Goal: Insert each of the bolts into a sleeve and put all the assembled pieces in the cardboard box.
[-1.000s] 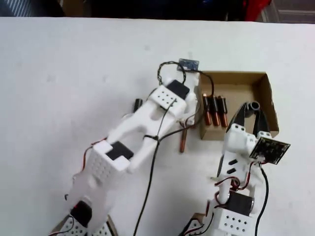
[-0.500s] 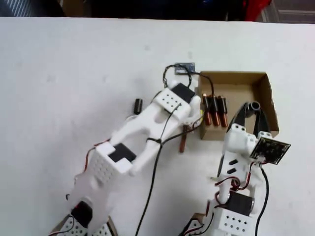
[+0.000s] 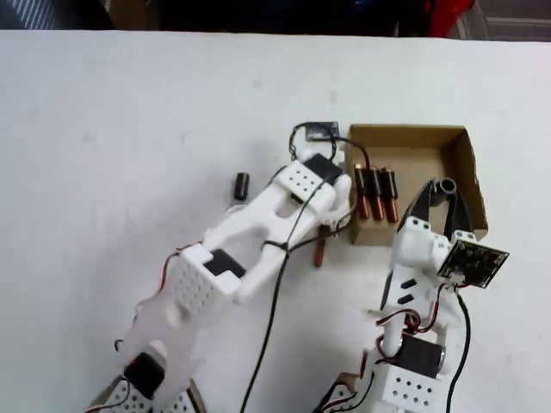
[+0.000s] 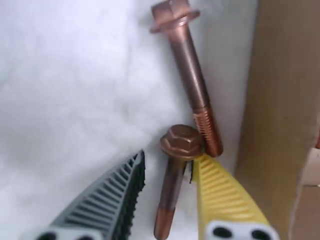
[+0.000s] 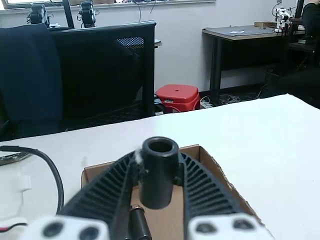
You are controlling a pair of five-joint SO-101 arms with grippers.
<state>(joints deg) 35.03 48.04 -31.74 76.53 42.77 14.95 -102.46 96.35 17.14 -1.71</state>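
Two copper bolts lie on the white table beside the cardboard box (image 4: 285, 100). The long bolt (image 4: 187, 75) lies near the box's outer wall. The second bolt (image 4: 172, 185) sits between the fingers of my open left gripper (image 4: 167, 160), close to the yellow finger (image 4: 220, 195). From above, the left gripper (image 3: 334, 222) is at the box's (image 3: 409, 132) left wall, with a bolt (image 3: 319, 249) sticking out below it. My right gripper (image 3: 443, 188) is shut on a black sleeve (image 5: 159, 172) held upright over the box's right side. Three assembled pieces (image 3: 376, 194) lie inside the box.
A loose black sleeve (image 3: 242, 185) stands on the table left of the left arm. Black cables (image 3: 275, 292) trail over the left arm. The far and left parts of the table (image 3: 129, 112) are bare. A chair and desks stand in the room behind.
The left arm has shifted right and down toward the box's left wall, closing in on the bolts. The right arm and its sleeve have stayed still.
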